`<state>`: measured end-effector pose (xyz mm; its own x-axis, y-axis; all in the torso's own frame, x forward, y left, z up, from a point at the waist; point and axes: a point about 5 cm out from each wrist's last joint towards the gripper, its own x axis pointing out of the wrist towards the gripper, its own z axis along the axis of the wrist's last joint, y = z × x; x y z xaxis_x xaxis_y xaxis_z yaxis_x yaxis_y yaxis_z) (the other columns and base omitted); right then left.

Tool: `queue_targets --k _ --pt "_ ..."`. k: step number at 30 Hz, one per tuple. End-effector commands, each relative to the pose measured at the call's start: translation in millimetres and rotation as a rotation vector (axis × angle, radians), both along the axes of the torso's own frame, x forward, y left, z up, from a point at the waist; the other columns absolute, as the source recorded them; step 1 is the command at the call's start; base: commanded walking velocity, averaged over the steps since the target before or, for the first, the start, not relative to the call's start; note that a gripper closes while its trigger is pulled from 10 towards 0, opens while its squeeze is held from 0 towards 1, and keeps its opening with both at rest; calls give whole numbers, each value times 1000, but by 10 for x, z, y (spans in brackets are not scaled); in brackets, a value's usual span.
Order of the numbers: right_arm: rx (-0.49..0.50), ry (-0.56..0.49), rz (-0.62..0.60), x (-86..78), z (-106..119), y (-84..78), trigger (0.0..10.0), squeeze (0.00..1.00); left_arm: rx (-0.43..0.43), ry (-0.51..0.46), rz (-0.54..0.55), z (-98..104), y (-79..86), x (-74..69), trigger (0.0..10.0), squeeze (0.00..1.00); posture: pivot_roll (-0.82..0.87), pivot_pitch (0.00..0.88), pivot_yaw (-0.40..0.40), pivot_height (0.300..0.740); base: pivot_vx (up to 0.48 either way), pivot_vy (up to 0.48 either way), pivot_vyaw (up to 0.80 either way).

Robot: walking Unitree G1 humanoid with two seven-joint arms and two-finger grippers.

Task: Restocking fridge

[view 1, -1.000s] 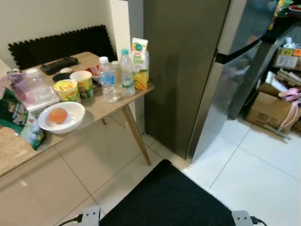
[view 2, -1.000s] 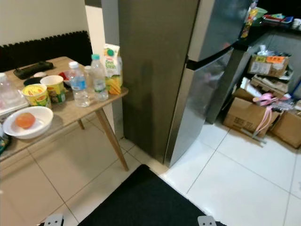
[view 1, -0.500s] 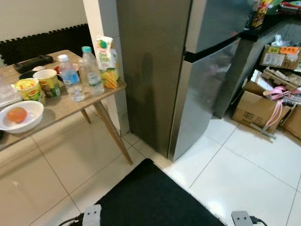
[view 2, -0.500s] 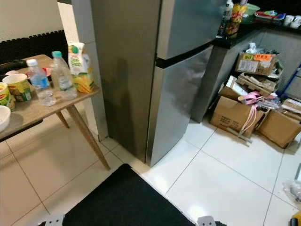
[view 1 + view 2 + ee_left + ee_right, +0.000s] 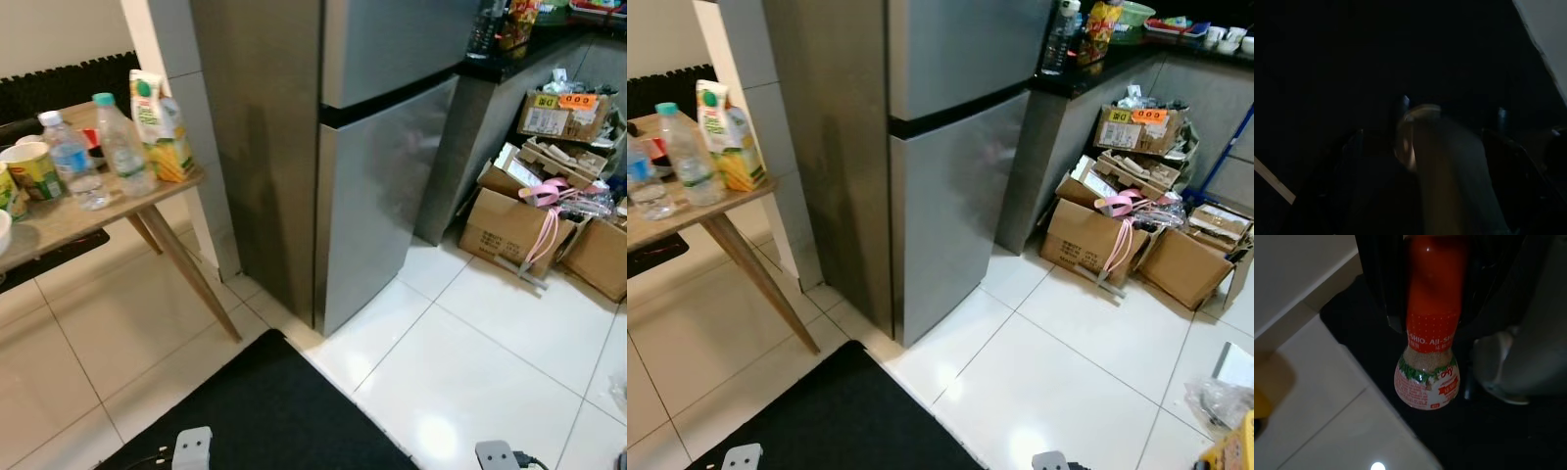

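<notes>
- Fridge (image 5: 382,147), both doors shut, stands at about 12 o'clock in the left eye view; nothing has gone in yet, so the restocking looks barely begun. At 9 o'clock the worktop (image 5: 59,220) carries two water bottles (image 5: 122,147), a juice carton (image 5: 157,122) and cups. Cardboard boxes (image 5: 514,220) lie on the floor at 3 o'clock, and a black mat (image 5: 255,411) at 6 o'clock.
- Right eye view: the same scene, with the fridge at 11 o'clock and the boxes at 2 o'clock. Against the earlier frames the whole picture has slid: the camera has turned towards the fridge, the worktop has drifted to the edge and its bowl has left the frame. The things themselves seem not to have moved.
- Left wrist view: very dark. A pale, blurred object (image 5: 1444,166) sits between the black fingers (image 5: 1352,161) of the left claw; whether it is clamped I cannot tell.
- Right wrist view: the right claw (image 5: 1435,289) is closed on the red cap of a seasoning jar (image 5: 1427,372), which hangs over the mat and white tile. Left to do: open the door and shelve it.
</notes>
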<state>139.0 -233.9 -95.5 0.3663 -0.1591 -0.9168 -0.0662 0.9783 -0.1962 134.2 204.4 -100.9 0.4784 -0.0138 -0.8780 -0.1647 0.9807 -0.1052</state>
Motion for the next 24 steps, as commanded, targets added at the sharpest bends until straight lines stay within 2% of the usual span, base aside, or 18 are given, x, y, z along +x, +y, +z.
queue_targets --k 1,6,17,24 --pt "-7 -5 13 18 7 -4 10000 0 12 5 22 3 26 6 10000 0 -65 0 1 740 0 0 0" --pt "-9 -8 17 33 13 -3 10000 0 15 -9 58 12 45 21 10000 0 -65 0 1 740 0 0 0" --pt "-13 -14 30 77 28 2 10000 0 7 -8 42 13 24 35 10000 0 -68 0 4 740 0 0 0" --pt "-13 -12 37 70 23 10 10000 0 8 -1 28 6 8 22 10000 0 -68 0 4 740 260 0 0"
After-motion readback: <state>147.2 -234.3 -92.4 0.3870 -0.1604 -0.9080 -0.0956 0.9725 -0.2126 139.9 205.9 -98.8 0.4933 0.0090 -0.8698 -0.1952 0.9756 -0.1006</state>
